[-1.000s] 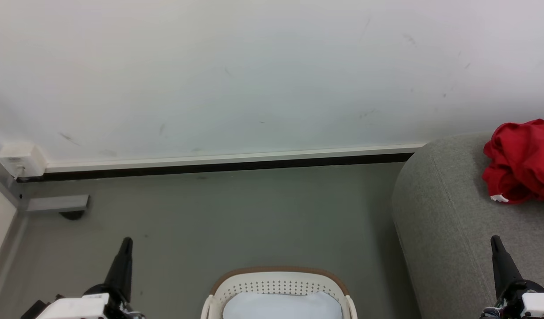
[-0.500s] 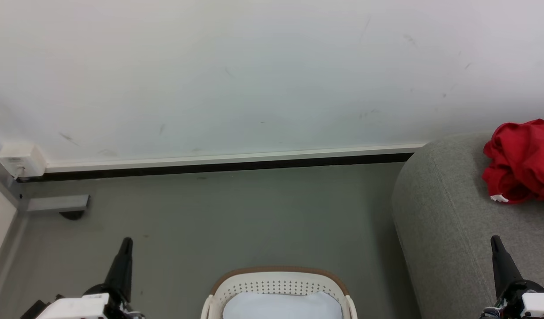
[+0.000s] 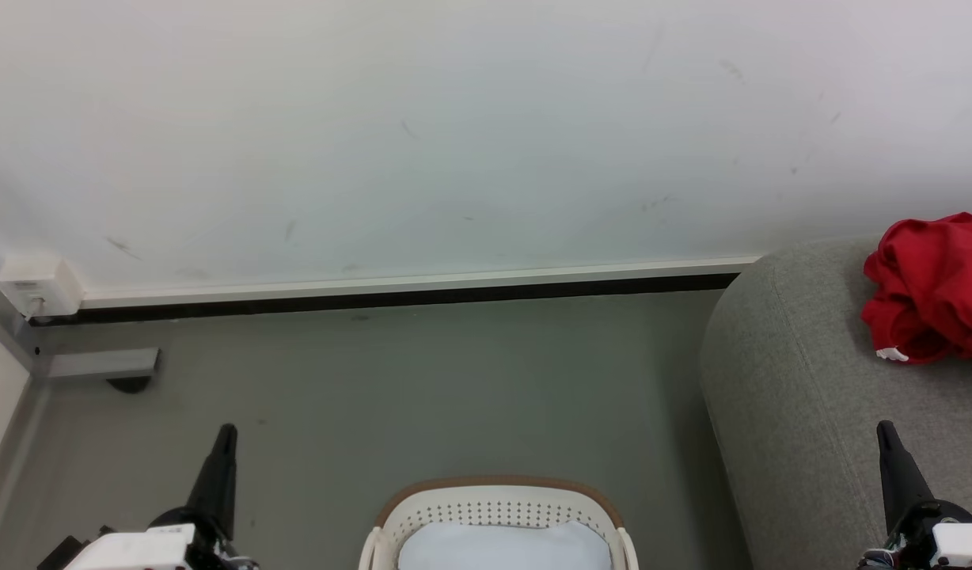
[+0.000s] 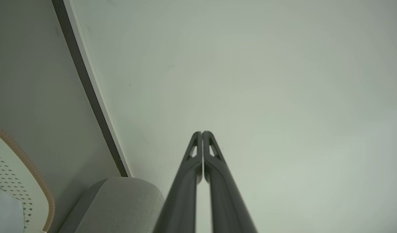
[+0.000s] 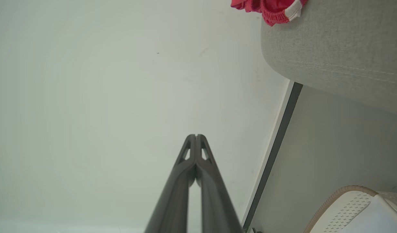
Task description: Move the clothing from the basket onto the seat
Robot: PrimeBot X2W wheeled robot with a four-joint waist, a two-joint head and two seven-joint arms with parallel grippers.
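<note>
Red clothing (image 3: 933, 285) bunched on grey seat (image 3: 787, 396), ahead of right jaws, untouched, both jaws pressed closed, empty

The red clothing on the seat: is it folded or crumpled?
Crumpled: the red clothing lies bunched in a heap on the grey seat.

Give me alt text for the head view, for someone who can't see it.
Crumpled red clothing lies on the grey seat at the right. A white basket with a brown rim stands on the floor at bottom centre, a pale thing inside. Left gripper and right gripper, both shut and empty, point up toward a white wall.
</note>
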